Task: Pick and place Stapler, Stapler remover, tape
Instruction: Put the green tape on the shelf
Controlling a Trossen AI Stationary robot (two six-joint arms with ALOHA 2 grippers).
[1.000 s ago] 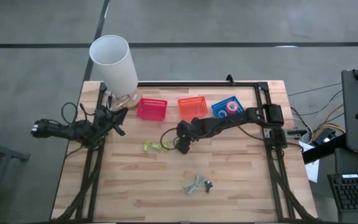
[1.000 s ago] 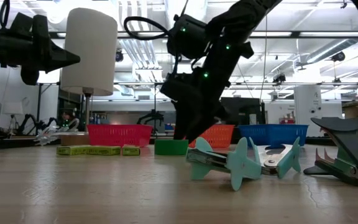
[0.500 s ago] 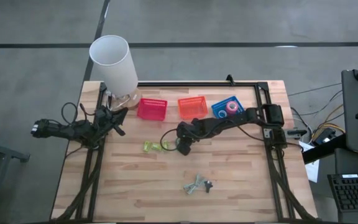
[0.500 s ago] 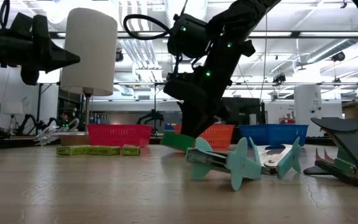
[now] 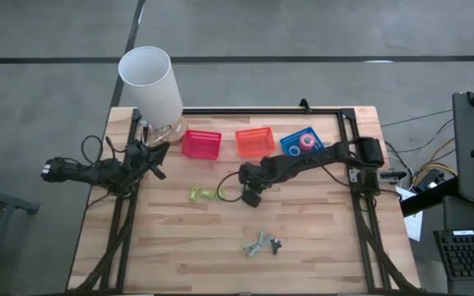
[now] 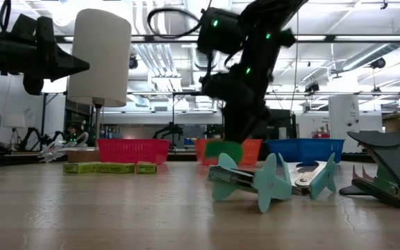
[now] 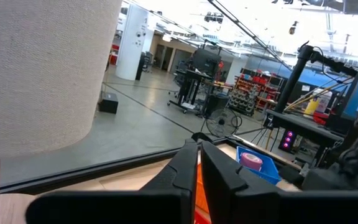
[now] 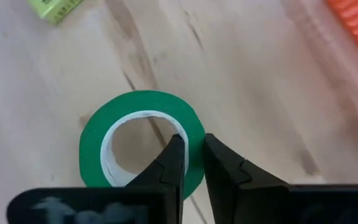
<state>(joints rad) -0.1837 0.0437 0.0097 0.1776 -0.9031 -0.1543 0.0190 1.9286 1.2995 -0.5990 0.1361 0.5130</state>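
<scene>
Right gripper (image 8: 191,163) is pinching the green tape roll (image 8: 143,143) by its wall, lifted off the table (image 5: 303,247). Left gripper (image 7: 199,163) is idling at 9 o'clock, fingers clenched on nothing.

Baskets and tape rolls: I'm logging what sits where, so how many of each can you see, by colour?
Pink basket: 1
Orange basket: 1
Blue basket: 1
Green tape roll, pinched by the right gripper: 1
Pink tape roll, in the blue basket: 1
Light-blue tape roll, in the blue basket: 1
Total: 6
</scene>
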